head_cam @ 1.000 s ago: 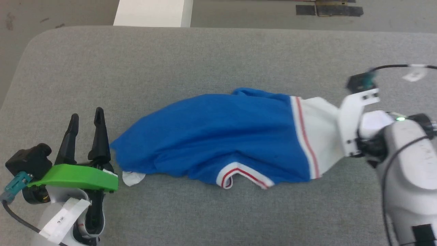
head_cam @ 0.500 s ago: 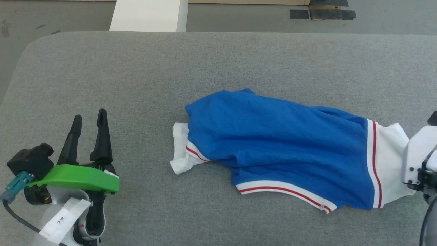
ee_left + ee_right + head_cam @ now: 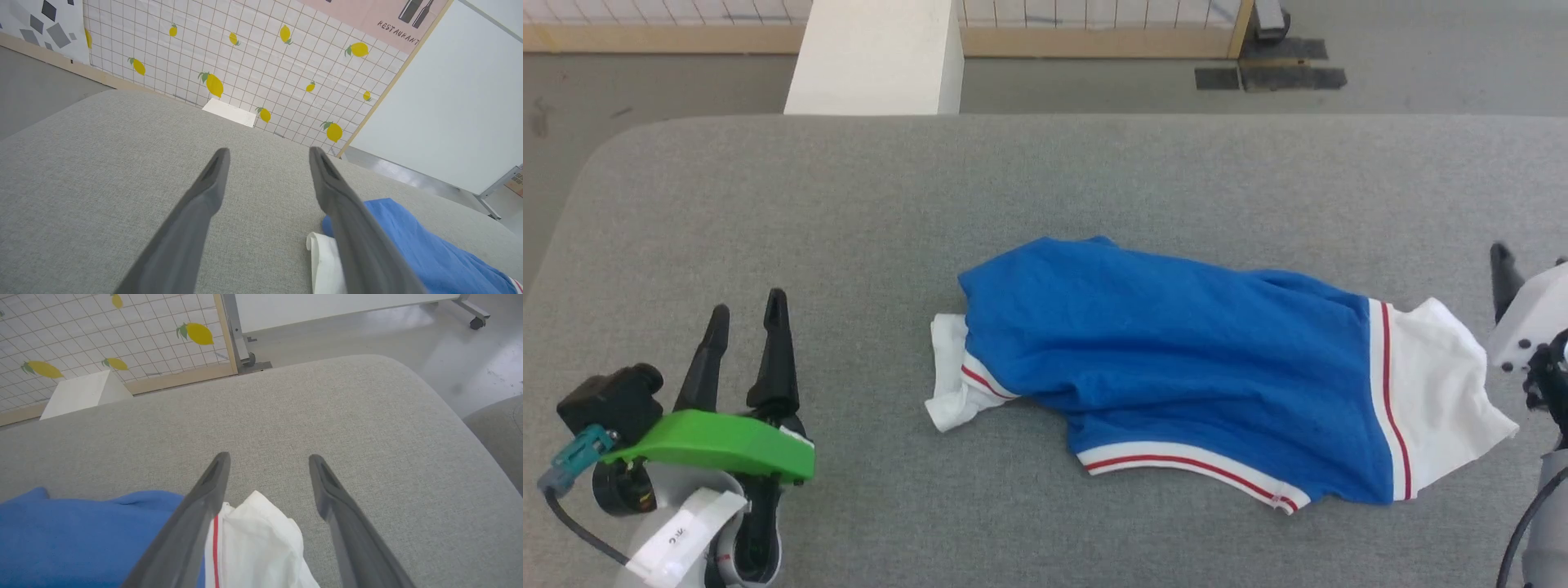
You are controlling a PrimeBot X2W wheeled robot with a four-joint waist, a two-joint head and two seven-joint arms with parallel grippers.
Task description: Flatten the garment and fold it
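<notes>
While over garment [image 3: 255, 539], end effector [image 3: 267, 458] agape.

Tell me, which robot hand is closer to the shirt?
Right. The right gripper hangs open at the white sleeve of the shirt; the left gripper sits apart beyond the other end.

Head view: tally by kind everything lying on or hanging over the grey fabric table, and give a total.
Bright blue jersey T-shirt with white sleeves and red-and-white trim: 1
Dark two-fingered grippers: 2, the left gripper and the right gripper
Total: 3
</notes>
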